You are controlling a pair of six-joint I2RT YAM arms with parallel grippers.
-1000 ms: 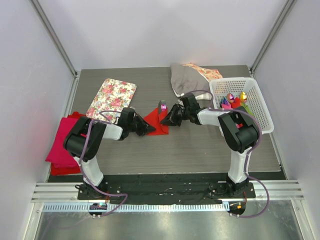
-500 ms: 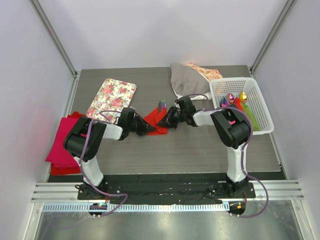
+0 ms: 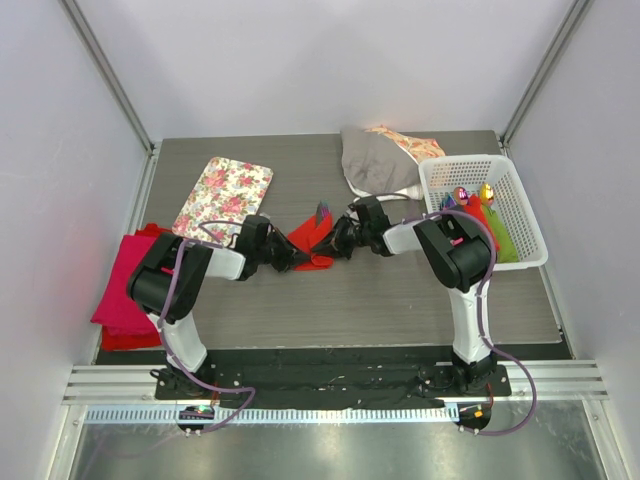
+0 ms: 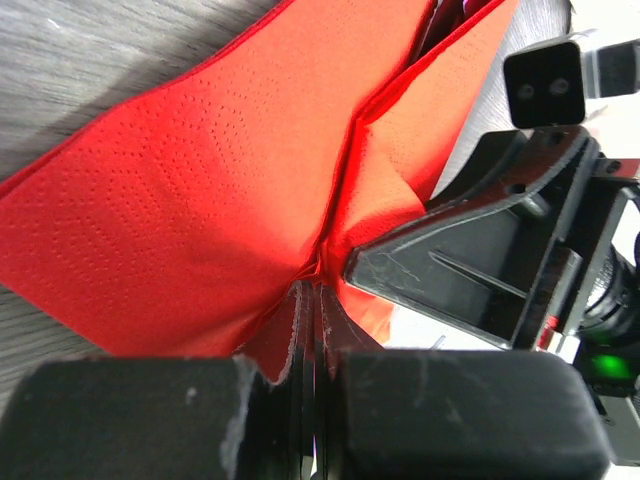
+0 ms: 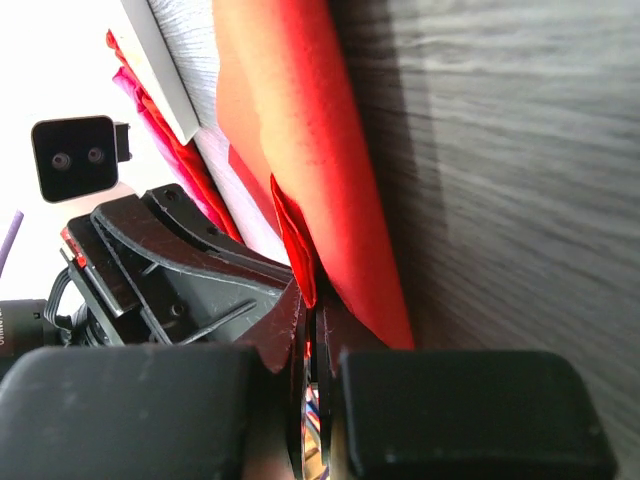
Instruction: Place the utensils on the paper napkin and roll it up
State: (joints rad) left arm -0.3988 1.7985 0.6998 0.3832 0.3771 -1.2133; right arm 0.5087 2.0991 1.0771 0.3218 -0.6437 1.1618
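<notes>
The left fingers [image 4: 130,410] and right fingers [image 5: 470,420] pinch the paper napkin [image 3: 308,238] close together at its fold, between floral tray [image 3: 224,196] and white basket [image 3: 465,160]

L pincer [image 3: 286,259] & R pincer [image 3: 339,240] touch red napkin [image 3: 309,236] betw. them.

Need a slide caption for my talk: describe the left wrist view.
Left gripper shut on a crease of the paper napkin, grey table behind.

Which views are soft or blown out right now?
Left wrist: thin red paper napkin sharp, left gripper blurred up close, top-right corner blown out. Right wrist: right gripper blurred, top-left blown white. Top external: evenly lit, sharp.
</notes>
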